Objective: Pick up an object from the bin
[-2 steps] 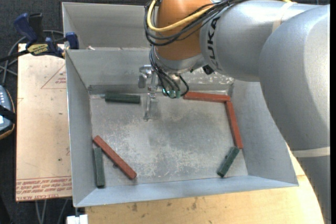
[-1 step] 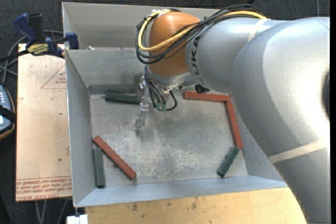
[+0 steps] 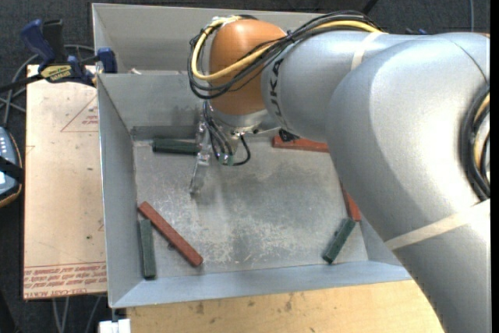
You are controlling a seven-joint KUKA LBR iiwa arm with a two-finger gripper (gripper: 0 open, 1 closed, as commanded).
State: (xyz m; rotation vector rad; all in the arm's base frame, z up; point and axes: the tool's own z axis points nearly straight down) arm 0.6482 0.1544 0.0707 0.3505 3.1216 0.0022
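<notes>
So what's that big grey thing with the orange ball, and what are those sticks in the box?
The big grey thing is a robot arm. The orange ball is a cover on its wrist. The camera looks down from above, a bit sideways, and the arm reaches in from the right. At its end hangs the gripper, its little hand for grabbing. It is low over the floor of a grey metal bin, and I can make out nothing held in it. The sticks are loose things it may pick: a dark green stick at the back left is nearest the gripper, a red stick lies back right, a long red stick and a green stick front left, another green stick front right.
</notes>
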